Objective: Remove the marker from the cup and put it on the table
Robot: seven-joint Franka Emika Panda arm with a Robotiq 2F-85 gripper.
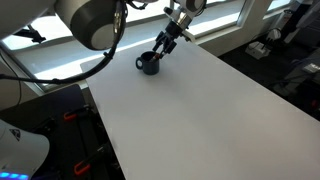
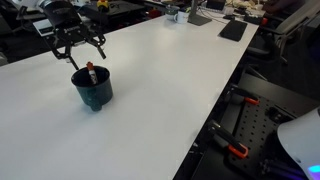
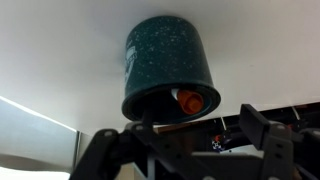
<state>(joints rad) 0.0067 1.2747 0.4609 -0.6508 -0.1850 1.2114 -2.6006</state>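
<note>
The table (image 1: 200,120) is a broad, plain white matte top, mostly bare in both exterior views. The cup (image 2: 93,90) stands upright on it just in from one short edge, about midway between that edge's corners. It is small and dark, and its side handle shows in an exterior view (image 1: 149,64). The marker (image 2: 89,72) sits in the cup, and its orange-red end rises a little above the rim. In the wrist view the same orange end (image 3: 190,100) shows in the mouth of the cup (image 3: 165,70), with bare table (image 3: 60,50) around it.

The gripper (image 2: 80,56) reaches in at a slant from beside the cup with its dark fingers spread wide. They grip nothing. In an exterior view it (image 1: 160,48) reaches in from the window side.

Bright windows (image 1: 215,15) run behind the table's far edge. A dark flat pad (image 2: 232,30) lies near the far end of the table. Black fittings with orange parts (image 2: 235,150) sit below the near edge.
</note>
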